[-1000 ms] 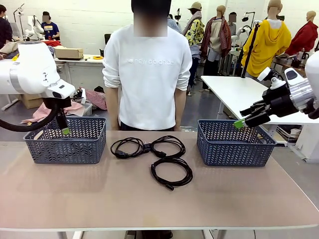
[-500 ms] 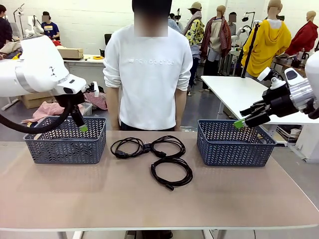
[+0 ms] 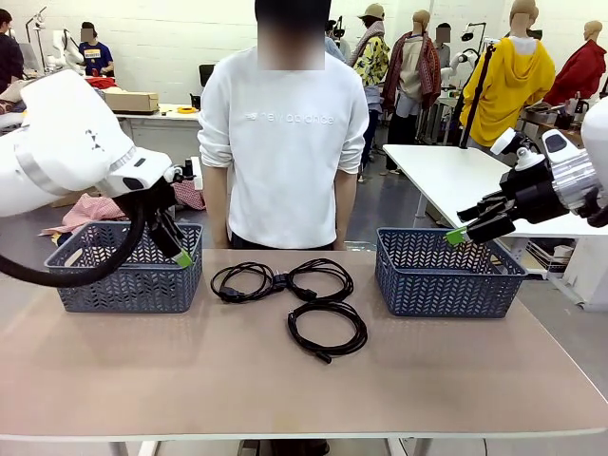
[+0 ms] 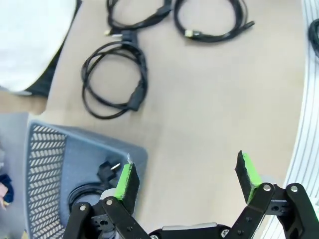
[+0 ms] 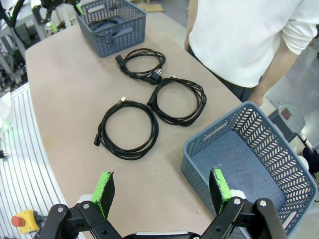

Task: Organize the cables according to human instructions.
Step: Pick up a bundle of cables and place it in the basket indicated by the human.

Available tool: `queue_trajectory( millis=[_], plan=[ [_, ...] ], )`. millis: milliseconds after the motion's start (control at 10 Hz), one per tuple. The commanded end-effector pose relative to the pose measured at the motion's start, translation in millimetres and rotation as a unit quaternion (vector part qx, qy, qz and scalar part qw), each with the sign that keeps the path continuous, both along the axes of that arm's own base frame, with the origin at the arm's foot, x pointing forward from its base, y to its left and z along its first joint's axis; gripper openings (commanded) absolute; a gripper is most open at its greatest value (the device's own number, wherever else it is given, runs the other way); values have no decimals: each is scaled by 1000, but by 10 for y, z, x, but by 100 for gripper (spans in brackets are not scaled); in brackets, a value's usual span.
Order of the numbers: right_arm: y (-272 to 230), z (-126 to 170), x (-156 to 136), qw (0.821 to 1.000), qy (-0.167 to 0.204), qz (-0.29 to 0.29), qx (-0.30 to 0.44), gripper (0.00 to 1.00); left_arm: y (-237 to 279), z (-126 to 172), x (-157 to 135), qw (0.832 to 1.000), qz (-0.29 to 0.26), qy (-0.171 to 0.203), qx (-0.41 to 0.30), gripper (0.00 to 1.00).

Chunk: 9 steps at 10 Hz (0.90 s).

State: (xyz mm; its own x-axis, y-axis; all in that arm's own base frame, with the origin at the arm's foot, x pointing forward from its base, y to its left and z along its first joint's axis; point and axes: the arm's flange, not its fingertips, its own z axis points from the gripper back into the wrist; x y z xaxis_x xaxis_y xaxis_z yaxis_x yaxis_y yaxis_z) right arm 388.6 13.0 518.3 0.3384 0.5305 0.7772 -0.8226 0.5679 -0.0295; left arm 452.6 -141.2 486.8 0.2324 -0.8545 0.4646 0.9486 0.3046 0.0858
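While the person [image 3: 283, 142] stands at the far edge of the desk [image 3: 142, 380] facing the robot, three cables lie flat on it between the two baskets. The far-left coil [image 3: 242, 281] and the far-right coil [image 3: 321, 277] sit side by side, touching where their plugs meet, so the pair's long axis runs across the desk from left to right. The far-left coil's other plug sits at its near-left edge, pointing left. The near coil [image 3: 328, 330] lies just on the robot's side of the far-right coil, a roundish loop slightly wider than deep, with one plug end pointing toward the robot's edge of the desk. A fourth cable [image 4: 104, 172] lies inside the left basket [image 3: 123, 285]; in the left wrist view its pronged plug points toward the basket's near-right corner.

The left end effector [image 3: 179, 253] hangs over the right end of the left basket, its fingers slanting down and toward the middle of the desk; it is released, with nothing between its green pads [image 4: 124, 180]. The right end effector [image 3: 456, 234] hovers above the right part of the right basket [image 3: 446, 280], fingers pointing left and slightly down; it too is spread wide and holds nothing.
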Motion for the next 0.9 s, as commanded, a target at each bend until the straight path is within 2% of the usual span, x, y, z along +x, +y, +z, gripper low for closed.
queue_trajectory(
  millis=[0, 400, 700, 800],
  plan=[
    [15, 2, 13, 1000, -3, 3, 11, 100, 27, -116, -206, 999, -34, 3, -16, 100],
    [15, 2, 13, 1000, -3, 3, 11, 100, -167, -331, -508, 997, -75, 23, -16, 100],
    [15, 2, 13, 1000, -3, 3, 11, 100, -230, -427, -565, 996, -85, 34, -14, 100],
    [15, 2, 13, 1000, -3, 3, 11, 100, -281, -373, -525, 997, -70, 33, 3, 100]
  ],
)
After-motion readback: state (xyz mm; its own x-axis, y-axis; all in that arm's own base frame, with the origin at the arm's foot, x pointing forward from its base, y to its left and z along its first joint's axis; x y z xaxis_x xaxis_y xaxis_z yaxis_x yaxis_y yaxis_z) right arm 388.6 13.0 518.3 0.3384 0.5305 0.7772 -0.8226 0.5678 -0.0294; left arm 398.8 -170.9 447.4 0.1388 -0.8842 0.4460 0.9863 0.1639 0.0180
